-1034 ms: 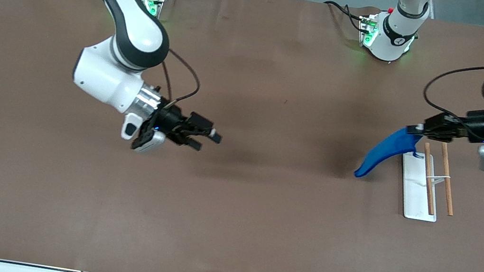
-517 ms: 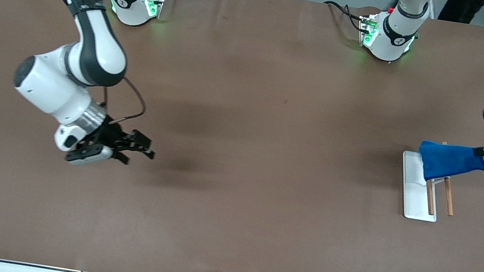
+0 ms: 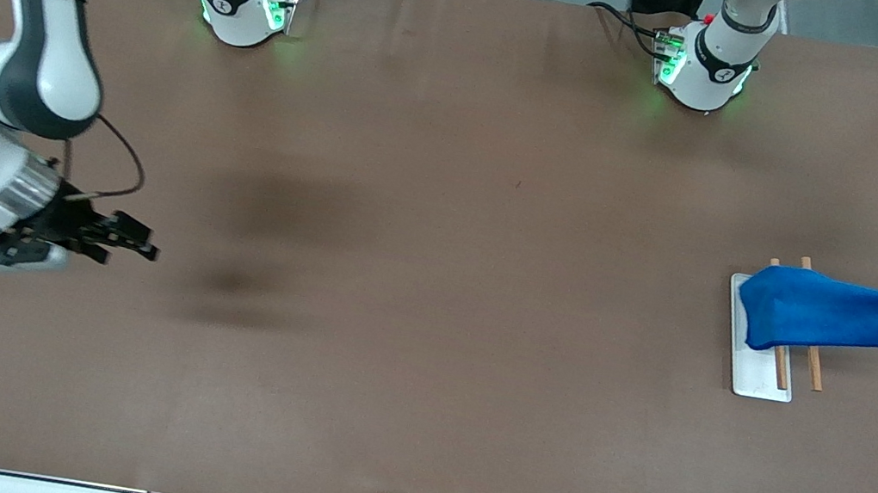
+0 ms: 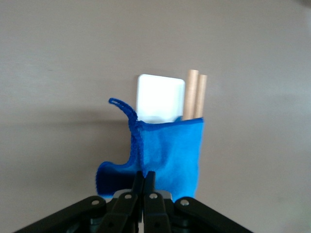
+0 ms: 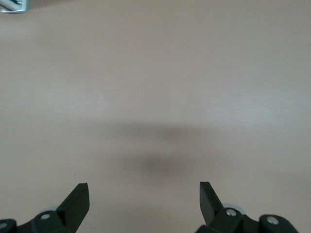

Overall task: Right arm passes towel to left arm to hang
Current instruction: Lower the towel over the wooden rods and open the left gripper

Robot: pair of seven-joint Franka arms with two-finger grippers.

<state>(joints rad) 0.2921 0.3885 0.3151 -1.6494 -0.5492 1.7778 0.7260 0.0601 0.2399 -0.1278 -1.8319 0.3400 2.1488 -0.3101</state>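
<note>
I am pinching one edge of the towel [image 4: 167, 155] in my left gripper [image 4: 144, 180], jaws clamped tight on the cloth, out over the table's edge at the left arm's end. The towel is stretching from that pinch back across the rack [image 3: 755, 376], draping over its two rods [image 3: 812, 369], so I judge the hand-over is done and the hanging is in hand. Next I need to lower the cloth so it is settling evenly on both rods, then let go without dragging it off. The towel is a soft, fuzzy blue microfibre with a darker stitched hem and a small loop [image 4: 121, 105] curling off one corner. The rods are plain round wood; the rack's base is a flat white plate with rounded corners. My right gripper [image 3: 134, 246] is drawing back, jaws spread wide and holding nothing, over the bare brown table [image 3: 421, 366] toward the right arm's end.
</note>
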